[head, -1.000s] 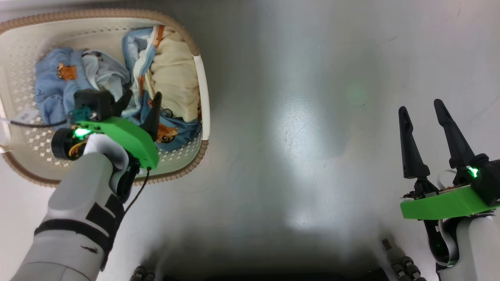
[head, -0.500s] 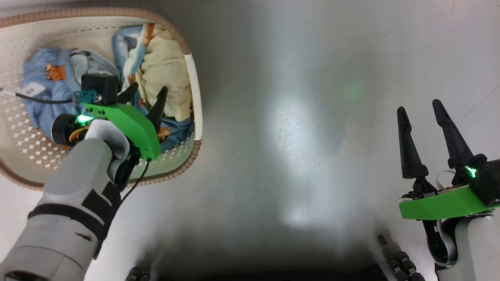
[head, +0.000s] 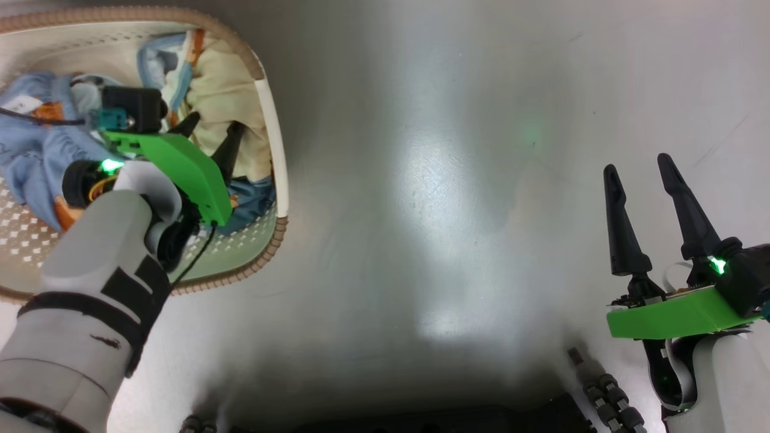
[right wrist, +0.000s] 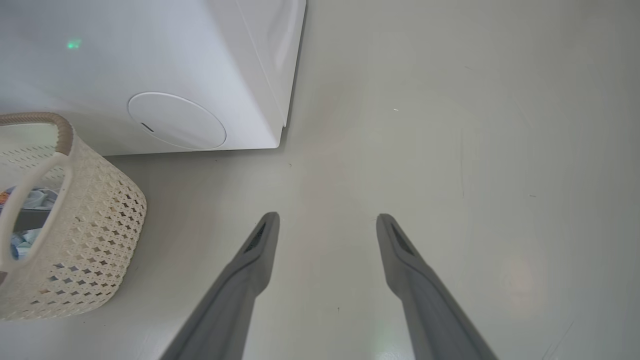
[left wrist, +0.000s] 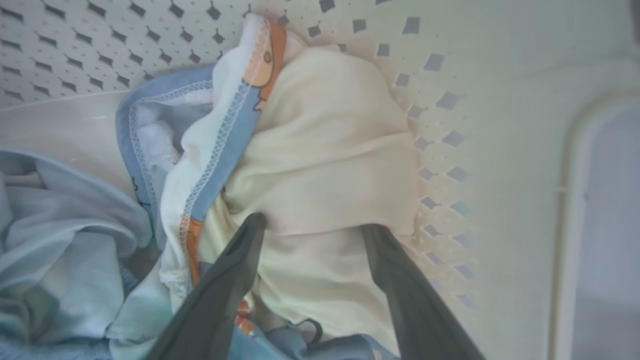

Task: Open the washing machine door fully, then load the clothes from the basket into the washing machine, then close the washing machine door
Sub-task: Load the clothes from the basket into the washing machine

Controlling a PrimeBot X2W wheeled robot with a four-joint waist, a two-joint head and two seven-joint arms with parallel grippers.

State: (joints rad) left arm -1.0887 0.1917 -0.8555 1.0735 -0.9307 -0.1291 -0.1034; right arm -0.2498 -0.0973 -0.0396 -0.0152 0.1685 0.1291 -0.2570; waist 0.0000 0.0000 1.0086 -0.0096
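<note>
Left gripper (left wrist: pixel 315 223) spread over cream garment (left wrist: pixel 330 150), basket wall (left wrist: pixel 490 100) close, blue clothes (left wrist: pixel 60 240) alongside

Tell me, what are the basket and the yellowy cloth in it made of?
The basket looks like moulded plastic, matte cream, with neat rows of small holes in its wall. Its brown rim looks woven but may be plastic too. The cloth is soft, thin fabric with a matte look, perhaps cotton, since it bunches and creases in loose folds.
</note>
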